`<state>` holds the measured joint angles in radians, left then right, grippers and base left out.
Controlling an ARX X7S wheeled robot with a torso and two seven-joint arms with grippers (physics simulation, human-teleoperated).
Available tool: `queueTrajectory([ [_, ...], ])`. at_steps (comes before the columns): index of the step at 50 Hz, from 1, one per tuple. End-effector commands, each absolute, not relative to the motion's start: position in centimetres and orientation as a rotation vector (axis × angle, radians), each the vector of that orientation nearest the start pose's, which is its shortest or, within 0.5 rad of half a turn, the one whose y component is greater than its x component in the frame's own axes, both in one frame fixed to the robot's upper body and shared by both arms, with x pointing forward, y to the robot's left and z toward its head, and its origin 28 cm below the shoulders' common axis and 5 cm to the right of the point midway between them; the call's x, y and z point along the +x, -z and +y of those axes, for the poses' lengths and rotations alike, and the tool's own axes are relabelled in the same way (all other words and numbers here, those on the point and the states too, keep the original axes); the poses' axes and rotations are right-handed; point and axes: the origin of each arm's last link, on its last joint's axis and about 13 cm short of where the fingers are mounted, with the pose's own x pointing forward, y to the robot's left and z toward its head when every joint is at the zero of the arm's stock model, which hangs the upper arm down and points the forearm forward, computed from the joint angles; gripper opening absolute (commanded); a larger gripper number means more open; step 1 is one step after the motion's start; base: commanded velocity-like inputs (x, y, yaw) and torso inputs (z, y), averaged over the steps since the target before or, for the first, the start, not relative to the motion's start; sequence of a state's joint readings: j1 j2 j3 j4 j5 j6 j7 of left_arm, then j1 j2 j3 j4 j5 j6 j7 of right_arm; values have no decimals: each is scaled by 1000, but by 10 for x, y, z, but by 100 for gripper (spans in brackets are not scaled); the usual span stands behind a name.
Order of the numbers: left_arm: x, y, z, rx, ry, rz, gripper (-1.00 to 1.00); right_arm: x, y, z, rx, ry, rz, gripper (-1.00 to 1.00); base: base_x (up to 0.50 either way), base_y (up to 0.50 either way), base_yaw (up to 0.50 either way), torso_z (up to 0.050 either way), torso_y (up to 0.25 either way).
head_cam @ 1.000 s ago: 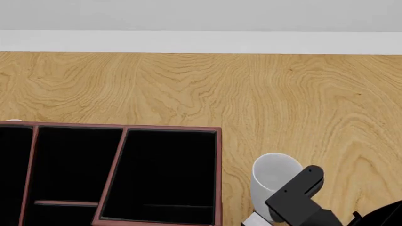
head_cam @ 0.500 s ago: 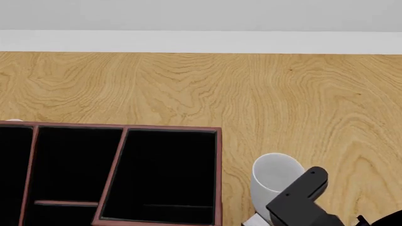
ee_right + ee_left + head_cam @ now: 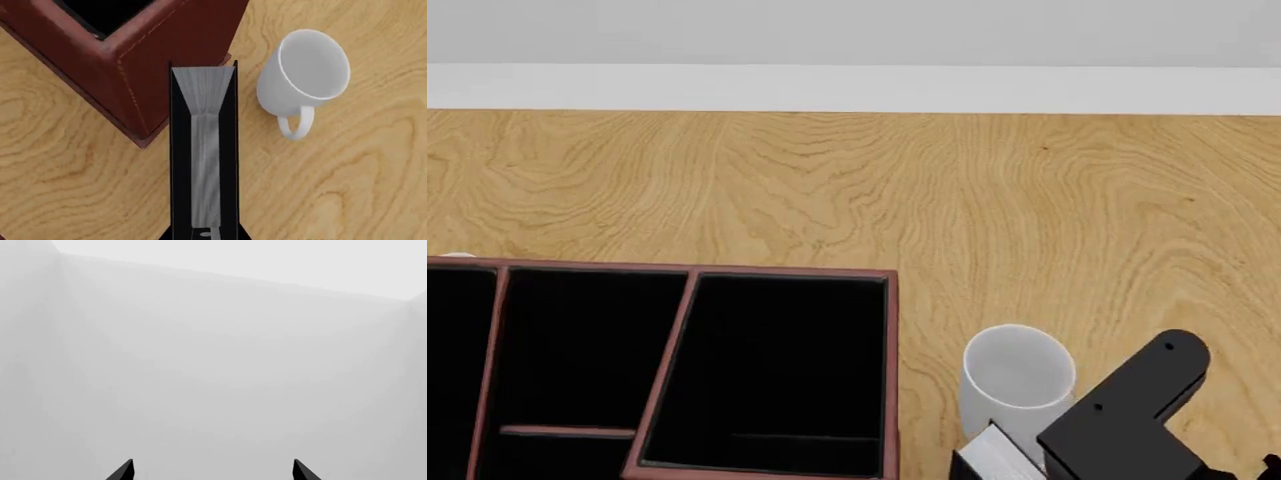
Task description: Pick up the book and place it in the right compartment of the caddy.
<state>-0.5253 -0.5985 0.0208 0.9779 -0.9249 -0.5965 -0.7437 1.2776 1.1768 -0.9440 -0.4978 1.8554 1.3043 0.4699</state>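
The book (image 3: 203, 150) shows edge-on in the right wrist view, with black covers and white page edges. My right gripper (image 3: 205, 235) is shut on it and holds it above the table, between the caddy's corner (image 3: 153, 60) and the white mug. In the head view a bit of the book's page edge (image 3: 998, 452) shows beside my right arm (image 3: 1121, 420). The caddy (image 3: 892, 330) lies at the lower left, and its right compartment (image 3: 774, 370) is black-lined and empty. My left gripper (image 3: 212, 471) is open, its tips wide apart, and faces a blank grey wall.
A white mug (image 3: 1017, 382) stands upright just right of the caddy; it also shows in the right wrist view (image 3: 303, 75), close to the book's far end. Bare wooden tabletop (image 3: 961, 190) stretches behind the caddy to the back edge.
My right arm has moved to the right in the head view, uncovering more of the mug. The book's page edge now shows more plainly. The caddy and mug have not moved.
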Motion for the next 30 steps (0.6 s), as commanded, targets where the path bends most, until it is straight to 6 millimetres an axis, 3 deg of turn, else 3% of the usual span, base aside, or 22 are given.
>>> queueTrajectory([
  [1, 178, -257, 225, -131, 31, -618, 100, 164, -279, -196, -481, -434, 681, -100, 0, 0, 0, 0, 0],
  [8, 177, -257, 225, -132, 28, -623, 100, 161, -308, -197, -465, -400, 615, -100, 0, 0, 0, 0, 1],
  [12, 178, -256, 225, -137, 31, -624, 100, 163, -335, -194, -447, -380, 535, -100, 0, 0, 0, 0, 0],
  [30, 174, -259, 228, -165, 36, -644, 100, 209, -443, -185, -463, -316, 436, -100, 0, 0, 0, 0, 1],
])
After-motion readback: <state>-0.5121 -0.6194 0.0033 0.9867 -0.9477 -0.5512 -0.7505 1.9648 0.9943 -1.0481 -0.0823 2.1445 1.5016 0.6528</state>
